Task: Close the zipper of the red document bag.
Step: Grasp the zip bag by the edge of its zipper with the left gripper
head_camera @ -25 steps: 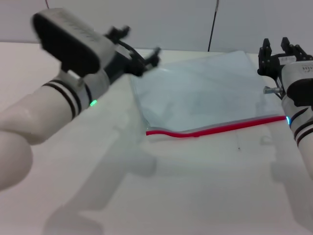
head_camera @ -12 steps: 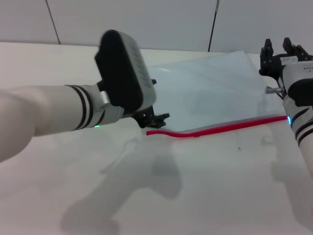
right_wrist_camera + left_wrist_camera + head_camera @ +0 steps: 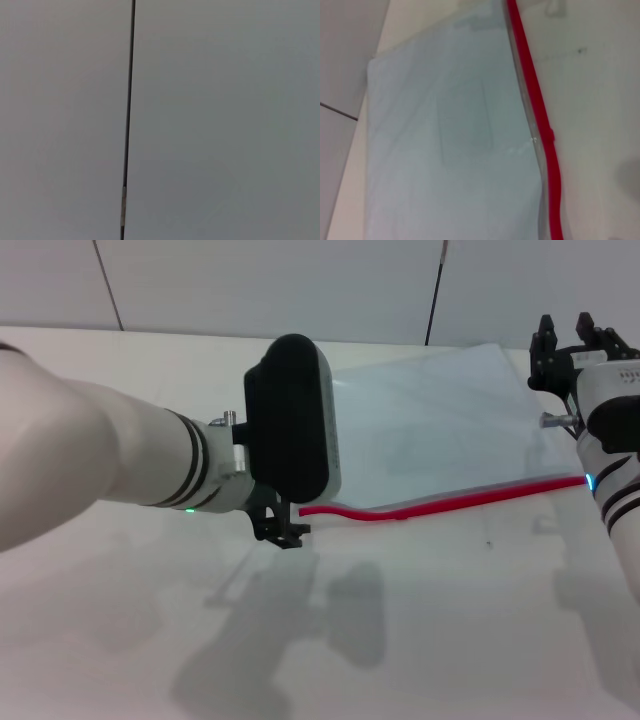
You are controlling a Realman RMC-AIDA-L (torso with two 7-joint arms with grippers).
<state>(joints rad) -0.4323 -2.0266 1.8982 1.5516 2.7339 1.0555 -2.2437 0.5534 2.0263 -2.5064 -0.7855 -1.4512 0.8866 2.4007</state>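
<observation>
The red document bag (image 3: 430, 425) lies flat on the white table, a translucent pale blue-grey pouch. Its red zipper (image 3: 450, 502) runs along the near long edge, wavy at its left end. My left gripper (image 3: 283, 530) hangs low just off that left end, pointing down at the table, with the bulky wrist above it. In the left wrist view the bag (image 3: 445, 150) fills the picture and the zipper (image 3: 536, 100) runs down one side, with a small bump on the strip. My right gripper (image 3: 572, 340) is raised beside the bag's far right corner, fingers open and holding nothing.
The white table (image 3: 450, 620) carries the arms' shadows in front of the bag. A pale wall with a dark vertical seam (image 3: 435, 290) stands behind the table. The right wrist view shows only that wall and seam (image 3: 129, 100).
My left arm has swung from over the bag's far left corner down and forward to the zipper's left end. The right arm and the bag have stayed put.
</observation>
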